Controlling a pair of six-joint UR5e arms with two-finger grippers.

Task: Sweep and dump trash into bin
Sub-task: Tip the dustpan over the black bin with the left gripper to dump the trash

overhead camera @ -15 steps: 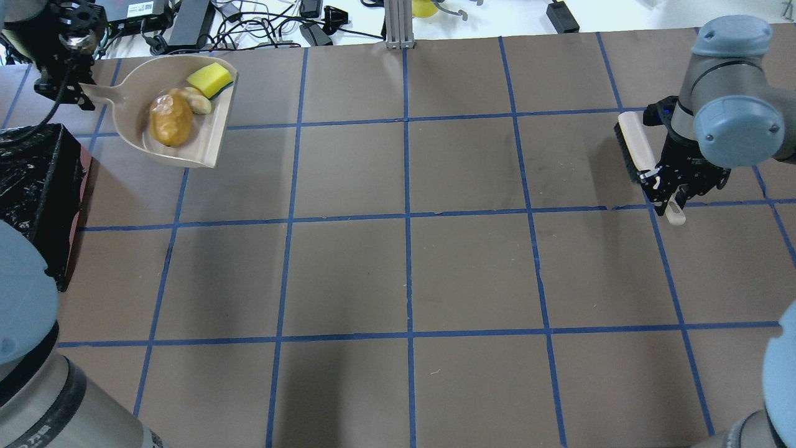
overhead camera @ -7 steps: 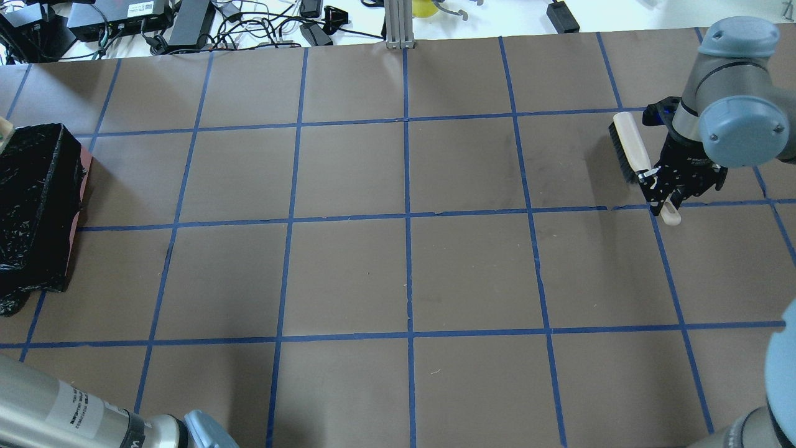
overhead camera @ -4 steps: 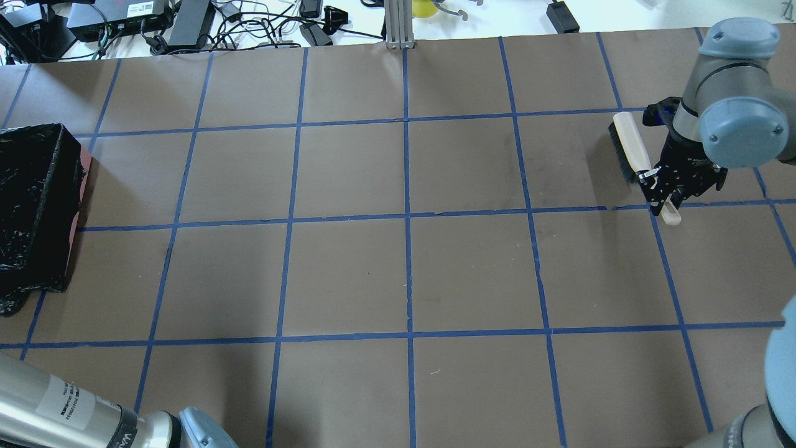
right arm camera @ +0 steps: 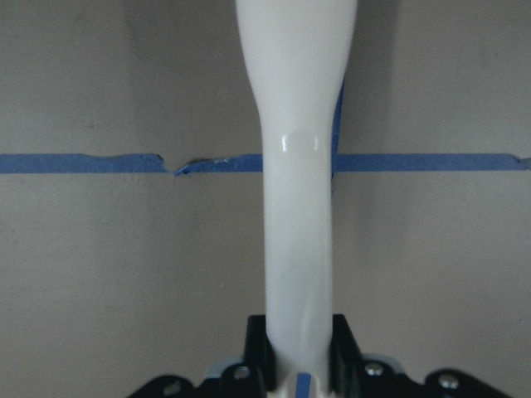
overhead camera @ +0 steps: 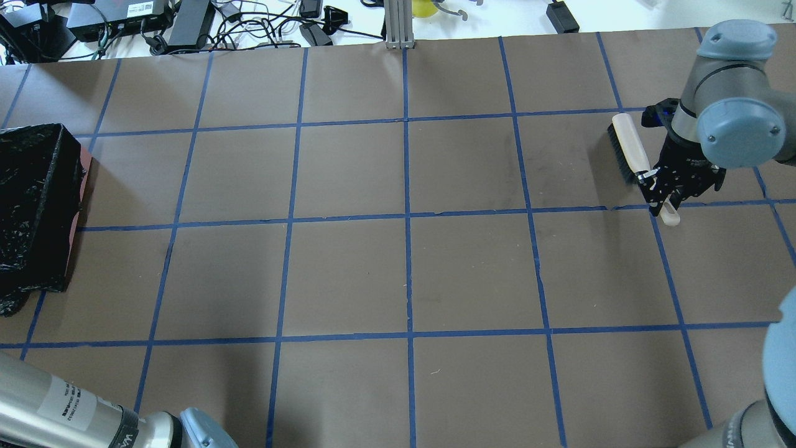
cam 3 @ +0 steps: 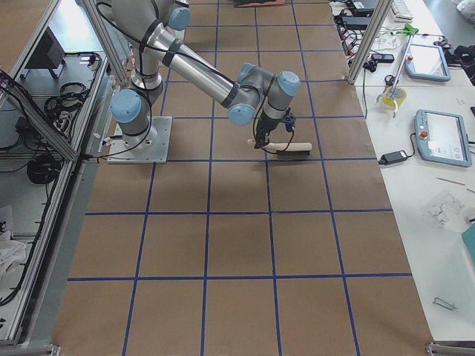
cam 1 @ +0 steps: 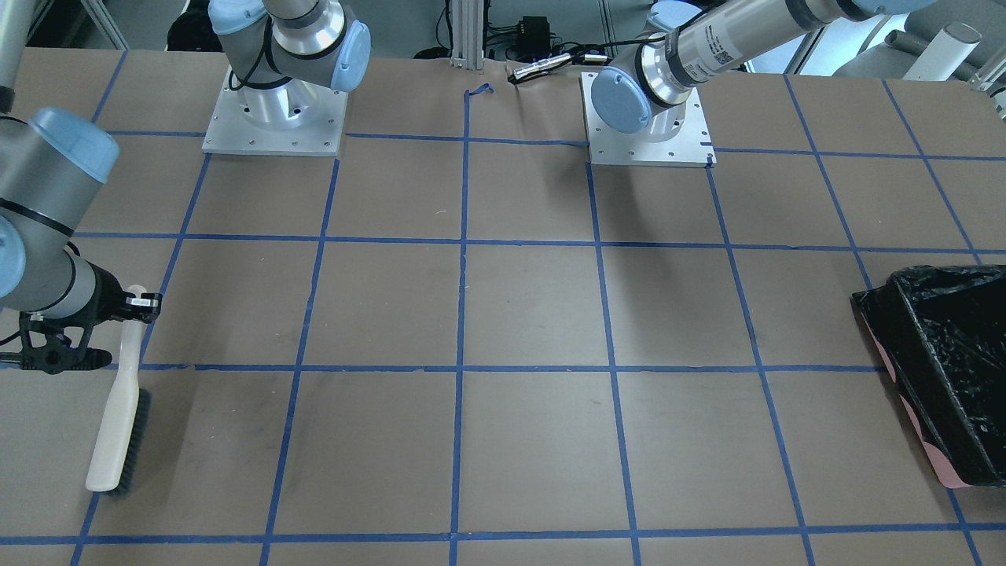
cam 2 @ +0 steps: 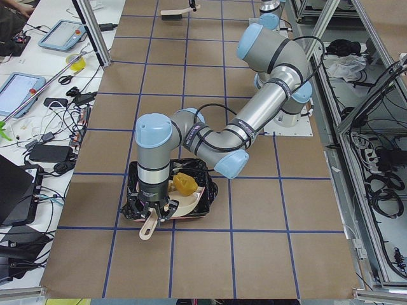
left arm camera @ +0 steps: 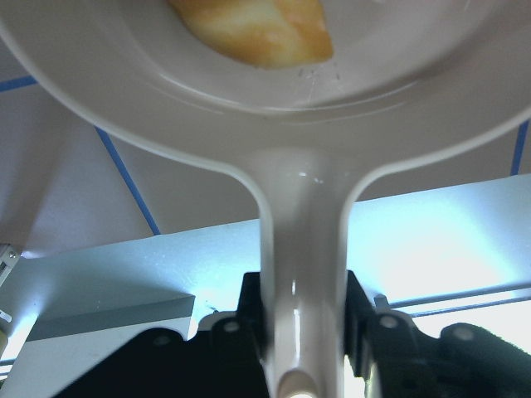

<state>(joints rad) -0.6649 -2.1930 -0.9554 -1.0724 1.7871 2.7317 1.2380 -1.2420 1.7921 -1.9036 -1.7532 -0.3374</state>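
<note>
The bin point(overhead camera: 37, 199), black-lined with pink sides, stands at the table's left end; it also shows in the front view point(cam 1: 943, 369). In the left side view the beige dustpan point(cam 2: 181, 204) hangs tilted over the bin point(cam 2: 210, 194). A golden-brown lump point(cam 2: 184, 184) lies in it. My left gripper point(left arm camera: 303, 332) is shut on the dustpan's handle point(left arm camera: 300, 249). The croissant piece and the sponge are hidden. My right gripper point(overhead camera: 668, 199) is shut on the handle of a white brush point(overhead camera: 628, 146) held just above the table.
Brown paper with a blue tape grid point(overhead camera: 407, 218) covers the table. Cables and boxes point(overhead camera: 186, 18) lie beyond the far edge. The arm bases point(cam 1: 275, 118) sit at the robot's side.
The dustpan with the trash and my left gripper have moved left out of the overhead view, over the bin. The right gripper and brush have barely moved.
</note>
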